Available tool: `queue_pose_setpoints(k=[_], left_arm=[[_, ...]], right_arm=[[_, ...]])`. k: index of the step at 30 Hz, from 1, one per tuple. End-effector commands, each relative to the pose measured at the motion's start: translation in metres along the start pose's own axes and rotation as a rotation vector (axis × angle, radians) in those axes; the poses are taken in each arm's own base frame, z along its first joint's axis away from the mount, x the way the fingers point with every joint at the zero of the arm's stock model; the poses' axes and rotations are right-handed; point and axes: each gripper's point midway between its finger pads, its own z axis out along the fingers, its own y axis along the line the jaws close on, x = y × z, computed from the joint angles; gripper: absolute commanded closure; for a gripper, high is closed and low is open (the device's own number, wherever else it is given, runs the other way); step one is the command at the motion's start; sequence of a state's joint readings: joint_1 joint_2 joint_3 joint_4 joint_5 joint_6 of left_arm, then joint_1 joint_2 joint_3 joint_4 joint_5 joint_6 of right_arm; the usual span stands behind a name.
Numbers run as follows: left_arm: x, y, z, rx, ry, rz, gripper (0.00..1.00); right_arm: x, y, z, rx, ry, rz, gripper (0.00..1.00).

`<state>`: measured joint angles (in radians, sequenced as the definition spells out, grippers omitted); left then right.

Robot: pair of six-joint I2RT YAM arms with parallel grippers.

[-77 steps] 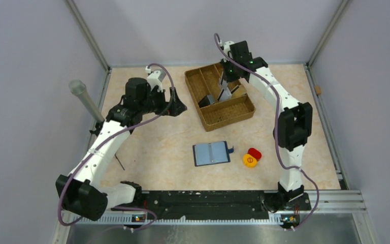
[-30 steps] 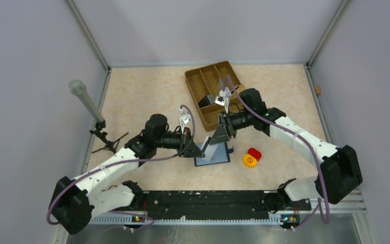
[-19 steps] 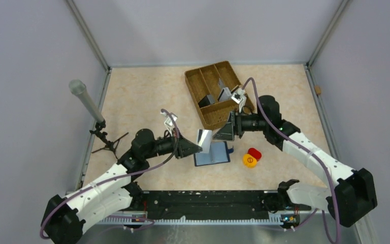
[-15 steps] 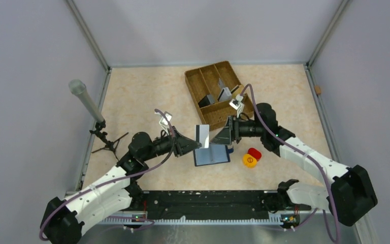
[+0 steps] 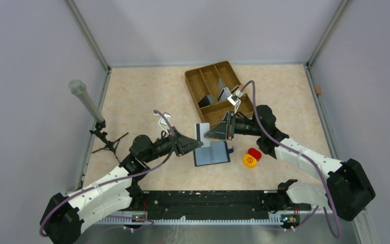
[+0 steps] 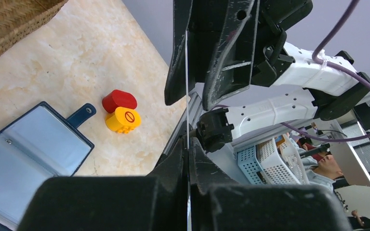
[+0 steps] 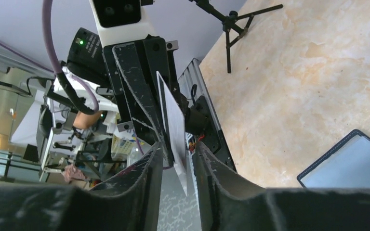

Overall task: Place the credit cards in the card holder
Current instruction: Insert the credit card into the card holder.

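Observation:
A grey credit card [image 5: 201,131] is held flat above the open navy card holder [image 5: 212,154]. My left gripper [image 5: 197,143] is shut on the card's left end. In the left wrist view the card [image 6: 187,96] is a thin line running out of my left gripper [image 6: 188,144]. My right gripper [image 5: 209,134] reaches in from the right. Its jaws straddle the card [image 7: 173,120], with a gap showing on both sides in the right wrist view, so my right gripper [image 7: 178,151] is open. Two more cards [image 5: 208,99] [image 5: 225,93] lean in the woven tray.
The brown woven divided tray [image 5: 233,113] sits behind the card holder. A red piece [image 5: 254,152] and a yellow round piece [image 5: 250,160] lie just right of the holder. A grey tube on a small tripod [image 5: 87,101] stands at the left edge.
My right gripper drew back from the card, opened wide, then came in again and narrowed around it. My left gripper moved in and shut on the card.

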<state>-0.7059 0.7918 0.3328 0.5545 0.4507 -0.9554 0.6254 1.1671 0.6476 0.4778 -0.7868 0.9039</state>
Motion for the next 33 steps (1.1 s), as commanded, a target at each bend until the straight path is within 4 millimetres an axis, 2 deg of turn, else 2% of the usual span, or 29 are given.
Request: queue_pose_setpoints(k=[1,2,3,4,6,8,12,18,24,33], left_arm=[[-0.007,-0.009,0.003,0.039,-0.033,0.009,1.00],[-0.005,-0.005,0.004,0.023,-0.025,0.004,0.93],[-0.002,0.002,0.004,-0.007,-0.014,-0.002,0.76],[0.000,0.010,0.003,-0.050,-0.006,-0.009,0.54],[0.001,0.039,0.000,-0.207,-0.017,-0.034,0.22],[0.009,0.068,-0.008,-0.357,0.002,-0.061,0.11],[0.031,0.106,-0.020,-0.536,0.073,-0.106,0.06],[0.054,0.139,-0.025,-0.641,0.129,-0.156,0.09],[0.067,0.158,-0.025,-0.690,0.164,-0.185,0.19],[0.080,0.174,-0.021,-0.724,0.206,-0.214,0.31]], right_arm=[[-0.004,0.009,0.005,-0.044,-0.007,-0.027,0.80],[-0.004,0.005,0.005,-0.026,-0.008,-0.029,0.88],[-0.004,-0.004,0.005,0.021,-0.009,-0.026,0.95],[-0.004,-0.016,0.004,0.084,-0.011,-0.028,1.00],[0.003,-0.051,-0.005,0.263,0.006,0.016,1.00],[0.007,-0.079,-0.014,0.365,0.006,0.047,1.00],[0.024,-0.119,-0.027,0.479,0.037,0.102,1.00],[0.046,-0.151,-0.030,0.519,0.074,0.149,1.00],[0.061,-0.169,-0.028,0.523,0.096,0.177,1.00],[0.067,-0.186,-0.027,0.535,0.102,0.192,1.00]])
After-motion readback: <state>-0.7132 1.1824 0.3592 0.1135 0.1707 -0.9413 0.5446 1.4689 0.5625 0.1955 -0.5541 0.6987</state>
